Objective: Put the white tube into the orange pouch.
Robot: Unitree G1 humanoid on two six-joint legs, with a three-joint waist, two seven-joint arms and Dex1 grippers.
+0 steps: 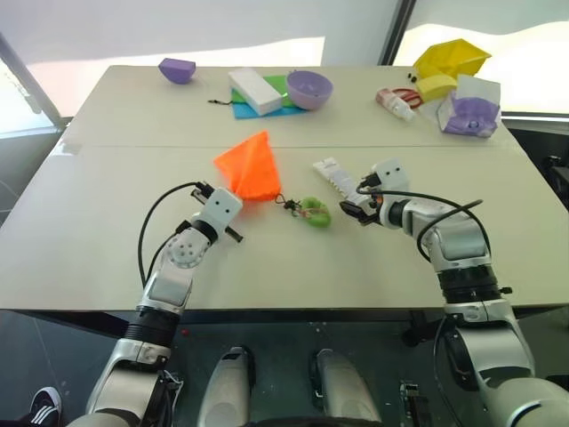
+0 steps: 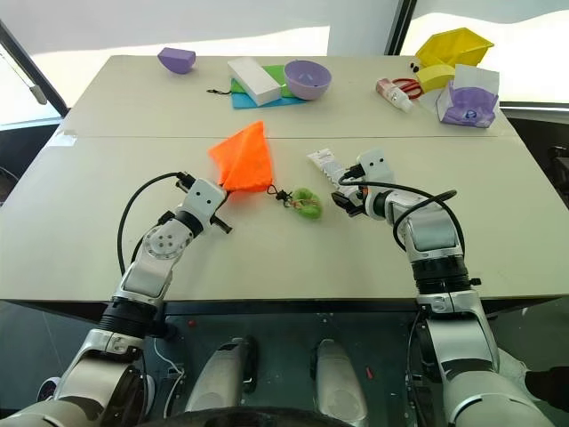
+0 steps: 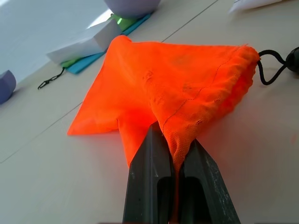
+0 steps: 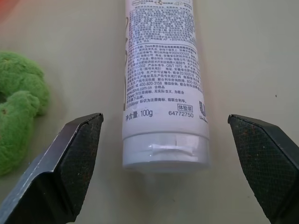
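white tube (image 4: 162,88) lies flat on the table (image 1: 107,258), a little right of centre in the head views, its cap end toward the robot; in the right wrist view the cap sits squarely in the gap between the two black fingers (image 4: 70,163), which stand wide apart on either side and touch nothing; the right gripper (image 1: 359,212) is tilted down at the tube's near end, apparently lined up so that closing would catch the tube just behind the cap; the orange pouch (image 1: 250,166) rests left of centre, well apart from the tube, with its pointed far corner raised toward the back of the table; the left gripper (image 3: 175,179) has its jaws closed tight on a fold of fabric at the pouch's gathered mouth edge, most likely to keep the bag anchored and its opening lifted for the tube to slide in; the dark cord (image 3: 266,70) trails from the mouth toward the green tassel (image 1: 314,212), which lies between pouch and tube; along the upper edge of the frame sit a white block (image 1: 254,91), a purple bowl (image 1: 308,89) and a small tube with red markings (image 1: 395,103), none in the way; the grasp on the tube is not yet made.
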